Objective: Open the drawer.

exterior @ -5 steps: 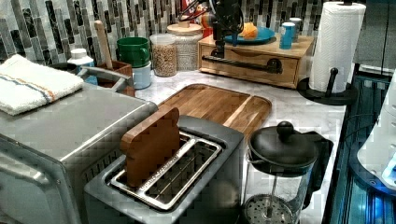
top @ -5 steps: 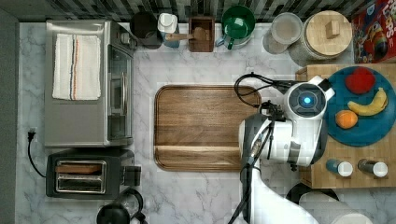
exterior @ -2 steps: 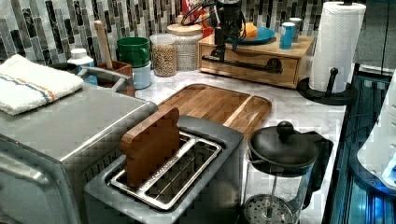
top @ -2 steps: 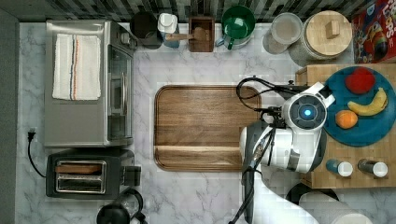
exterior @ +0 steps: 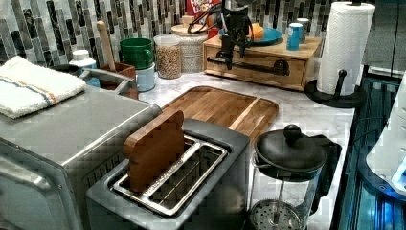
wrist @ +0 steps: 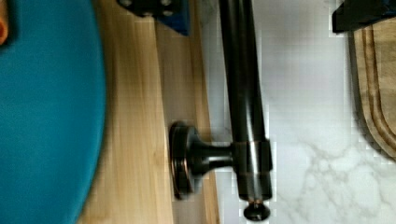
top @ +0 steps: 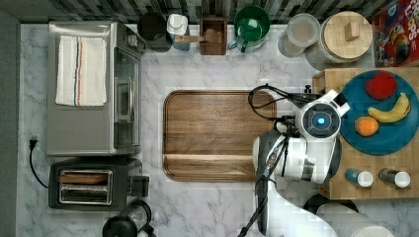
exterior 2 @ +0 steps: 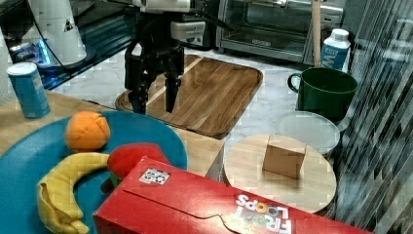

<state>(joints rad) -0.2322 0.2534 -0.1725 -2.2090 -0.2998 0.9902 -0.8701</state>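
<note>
None of the pull has happened yet, as far as I can judge: the light butcher-block wooden drawer unit (exterior: 261, 60) sits against the tiled wall at the left view's upper middle, its front flush with the box and no gap showing. My black two-finger gripper (exterior 2: 153, 102) hangs over the front edge of the unit, jaws apart and empty in the right view, one finger on each side of the line of the long black bar handle (wrist: 243, 102). The wrist view puts the bar between the finger tips with one round bracket (wrist: 187, 161) close below, so alignment looks near done. Left to do, in my judgement: descend, close on the bar, then pull toward the dark walnut tray (top: 215, 133). The blue plate (top: 395, 143) of fruit rides on top of the unit; a jerky pull could shake it.
</note>
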